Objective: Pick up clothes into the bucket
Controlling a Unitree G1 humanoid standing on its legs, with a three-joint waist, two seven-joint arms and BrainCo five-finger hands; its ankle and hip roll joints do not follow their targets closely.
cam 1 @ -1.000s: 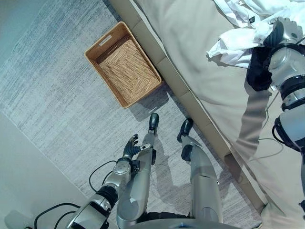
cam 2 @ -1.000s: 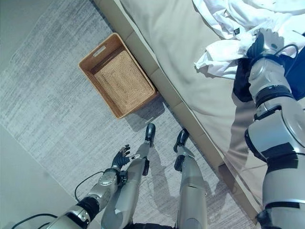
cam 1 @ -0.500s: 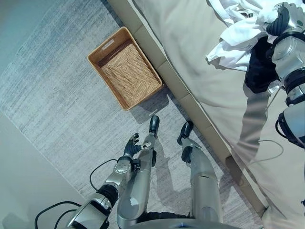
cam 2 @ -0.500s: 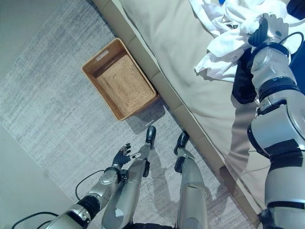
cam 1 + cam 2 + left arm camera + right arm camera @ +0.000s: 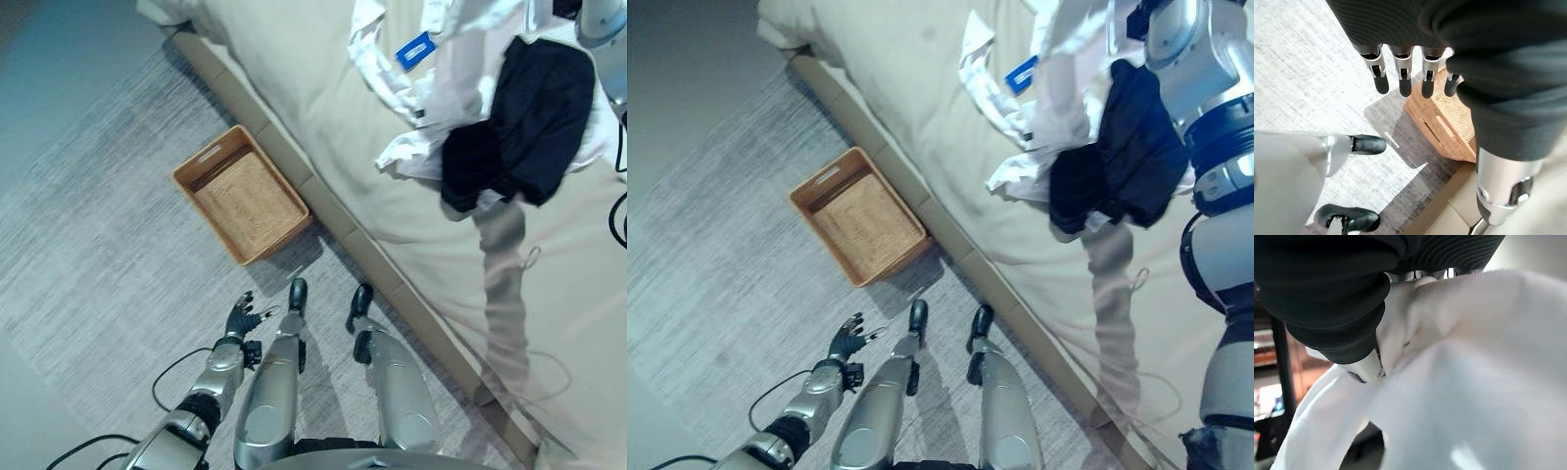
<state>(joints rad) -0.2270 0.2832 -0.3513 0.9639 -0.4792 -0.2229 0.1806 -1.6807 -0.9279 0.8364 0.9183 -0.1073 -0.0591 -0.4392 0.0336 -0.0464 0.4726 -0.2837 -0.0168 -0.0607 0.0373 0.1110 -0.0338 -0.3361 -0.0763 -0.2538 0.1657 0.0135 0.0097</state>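
Right wrist view | right hand (image 5: pixel 1364 367) clenched on white garment (image 5: pixel 1474 382) | left hand (image 5: pixel 238 317) relaxed, empty

Rectangular woven wicker basket (image 5: pixel 242 193) sits left of centre on the grey carpet (image 5: pixel 88 245), beside the beige bed (image 5: pixel 323 88). Upper right, white clothes (image 5: pixel 446 83) hang and a black garment (image 5: pixel 524 127) lies on the bed. Left hand (image 5: pixel 238 318) lower left, fingers spread.

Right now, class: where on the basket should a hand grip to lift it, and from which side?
Grip the slot handle cut into a short end wall of the basket. One long side lies along the bed, so come from the rug side, probably at the near end, which faces the open left hand.
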